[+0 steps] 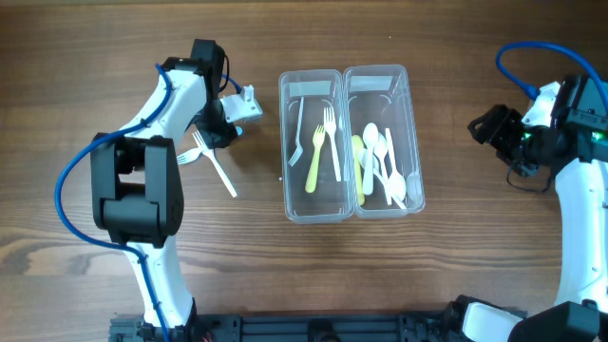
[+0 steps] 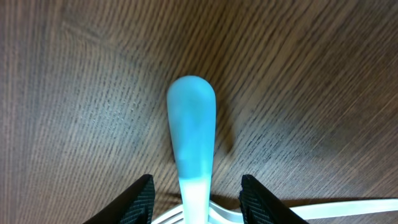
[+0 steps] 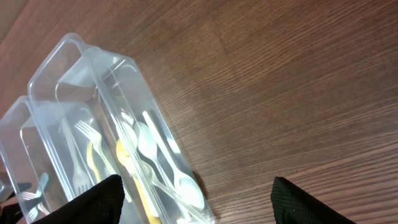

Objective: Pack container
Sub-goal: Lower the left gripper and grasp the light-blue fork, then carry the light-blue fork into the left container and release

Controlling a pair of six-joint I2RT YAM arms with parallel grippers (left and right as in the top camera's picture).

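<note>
Two clear containers stand side by side mid-table. The left one [image 1: 285,142] holds forks, among them a yellow fork [image 1: 315,157]. The right one [image 1: 414,142] holds several white spoons [image 1: 385,161] and a yellow one. My left gripper [image 1: 220,131] is left of them, low over the table. Its jaws [image 2: 196,186] are open on either side of a light blue fork's handle, with gaps on both sides. The handle lies over a white fork [image 1: 217,163], also in the left wrist view [image 2: 323,208]. My right gripper [image 1: 480,126] is open and empty, right of the containers [image 3: 81,62].
The wooden table [image 1: 456,256] carries only the containers and the loose cutlery at the left. Blue cables run along both arms. The left arm's base [image 1: 138,190] stands at the front left, the right arm's [image 1: 579,190] at the right edge.
</note>
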